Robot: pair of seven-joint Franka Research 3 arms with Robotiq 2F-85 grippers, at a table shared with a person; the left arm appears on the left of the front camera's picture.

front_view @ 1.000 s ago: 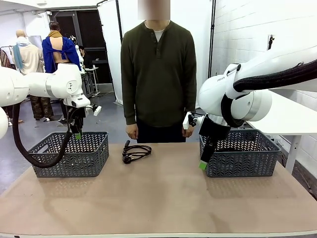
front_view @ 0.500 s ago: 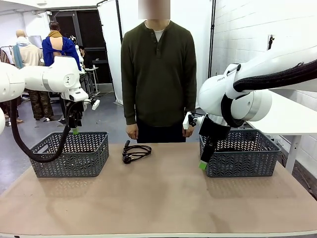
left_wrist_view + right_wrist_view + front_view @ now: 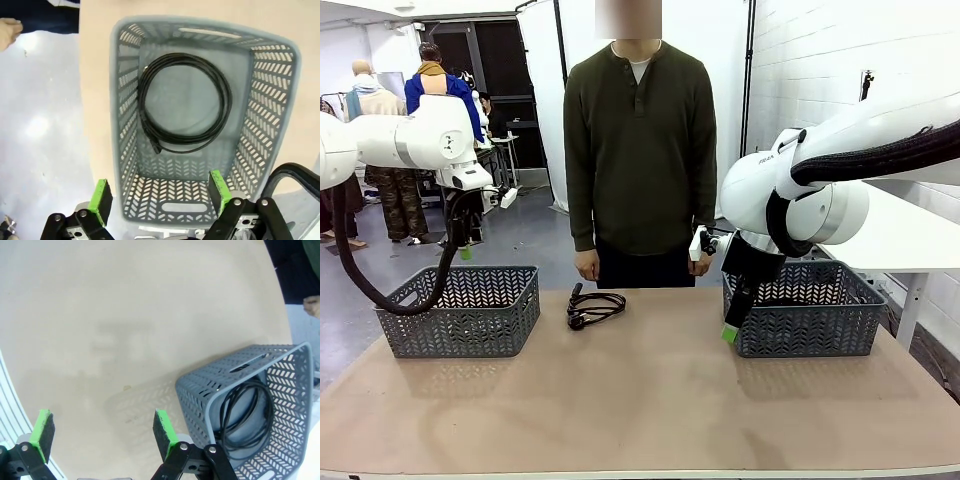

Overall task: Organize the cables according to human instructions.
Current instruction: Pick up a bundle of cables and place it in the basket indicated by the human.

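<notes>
One coiled black cable [image 3: 594,306] lies on the table at the far middle, in front of the person. My left gripper [image 3: 465,251] hangs above the left grey basket [image 3: 470,322]. In the left wrist view my left gripper [image 3: 160,196] stands open over that basket [image 3: 265,100], and a round cable coil [image 3: 183,103] lies flat on its floor. My right gripper [image 3: 729,333] hangs open beside the right basket's [image 3: 810,330] near left corner. The right wrist view shows my right gripper [image 3: 104,429] open over bare table, with another cable [image 3: 248,415] inside the basket [image 3: 200,395].
The person stands at the far edge with both hands [image 3: 586,265] down by the table. A hand [image 3: 9,31] shows at the left wrist view's top corner. A thick black hose [image 3: 380,295] loops from my left arm beside the left basket. Bare tabletop [image 3: 640,400] stretches across the near half.
My left gripper has lifted from the left basket's rim, up and slightly to the left. The right arm, the person and the cable on the table have stayed put.
</notes>
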